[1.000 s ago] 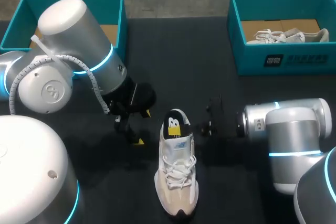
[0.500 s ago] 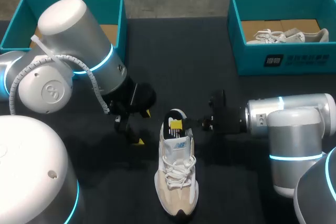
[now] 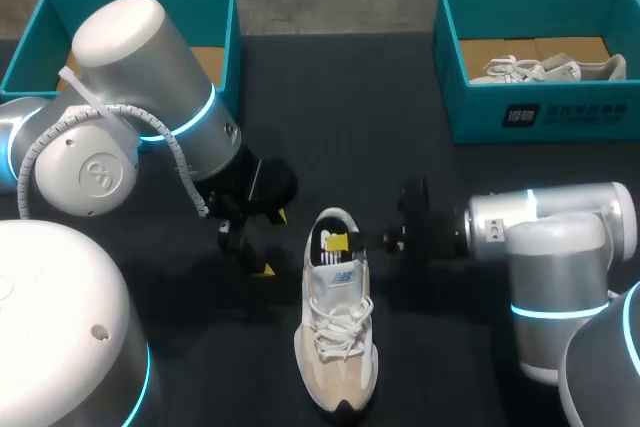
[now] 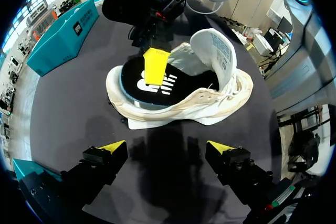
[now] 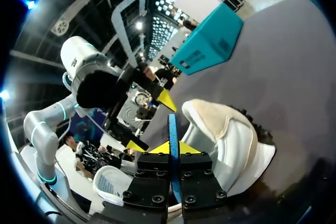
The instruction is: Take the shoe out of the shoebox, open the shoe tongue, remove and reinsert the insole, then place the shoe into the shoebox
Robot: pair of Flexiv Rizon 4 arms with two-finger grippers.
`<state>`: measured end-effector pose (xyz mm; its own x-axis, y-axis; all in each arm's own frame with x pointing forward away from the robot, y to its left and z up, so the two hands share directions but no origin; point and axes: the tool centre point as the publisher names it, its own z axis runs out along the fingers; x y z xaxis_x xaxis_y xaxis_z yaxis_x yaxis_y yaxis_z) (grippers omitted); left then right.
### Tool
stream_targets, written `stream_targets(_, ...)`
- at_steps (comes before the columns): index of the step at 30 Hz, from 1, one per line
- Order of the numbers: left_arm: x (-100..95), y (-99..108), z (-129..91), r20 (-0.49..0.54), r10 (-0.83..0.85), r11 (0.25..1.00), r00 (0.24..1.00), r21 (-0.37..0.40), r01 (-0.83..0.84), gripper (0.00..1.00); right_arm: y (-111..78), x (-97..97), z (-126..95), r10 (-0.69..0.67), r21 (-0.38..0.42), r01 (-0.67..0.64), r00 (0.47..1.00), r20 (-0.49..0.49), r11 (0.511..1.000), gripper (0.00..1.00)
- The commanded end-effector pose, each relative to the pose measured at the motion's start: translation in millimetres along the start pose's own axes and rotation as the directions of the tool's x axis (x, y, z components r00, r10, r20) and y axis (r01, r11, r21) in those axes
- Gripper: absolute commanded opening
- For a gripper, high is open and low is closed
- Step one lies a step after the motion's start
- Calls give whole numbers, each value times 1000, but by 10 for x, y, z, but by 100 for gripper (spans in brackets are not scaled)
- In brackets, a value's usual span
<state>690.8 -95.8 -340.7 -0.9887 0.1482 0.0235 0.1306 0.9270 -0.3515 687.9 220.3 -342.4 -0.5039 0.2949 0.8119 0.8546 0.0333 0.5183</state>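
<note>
- White-and-beige lace-up sneaker [image 3: 338, 342] sits out on the black surface [image 3: 330, 97].
- My right pincer [image 5: 172, 149] pinches its black insole [image 4: 134, 77] at the heel.
- My left pincer [image 4: 167, 153] is spread beside the sneaker.
- Far-right teal cardboard shoebox [image 3: 480, 112] holds a second pale sneaker [image 3: 525, 70].

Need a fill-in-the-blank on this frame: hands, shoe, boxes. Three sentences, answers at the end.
1. The right hand is shut on the shoe's ___.
2. The left hand is ___, with the shoe ahead of it.
3. The other shoe lies in the shoebox on the ___ arm's side.
Missing words: insole; open; right.
</note>
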Motion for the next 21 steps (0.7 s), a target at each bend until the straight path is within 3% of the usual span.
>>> stream_targets(1,3,-3,17,2,0,1000,1000,-1,0,100,-107,15,41,20,7,-20,1000,13,1000,0)
stream_targets(8,3,-3,17,2,0,1000,1000,-1,0,100,-158,34,50,27,9,-27,999,24,1000,0)
stream_targets(10,3,-3,17,2,0,1000,1000,-1,0,100,-136,50,41,16,4,-16,999,32,1000,20)
stream_targets(12,3,-3,17,2,0,1000,1000,-1,0,100,-101,70,30,-1,0,1,999,40,1000,32)
stream_targets(21,3,-3,17,2,0,1000,1000,-1,0,100,81,164,-27,-58,3,58,995,85,998,32)
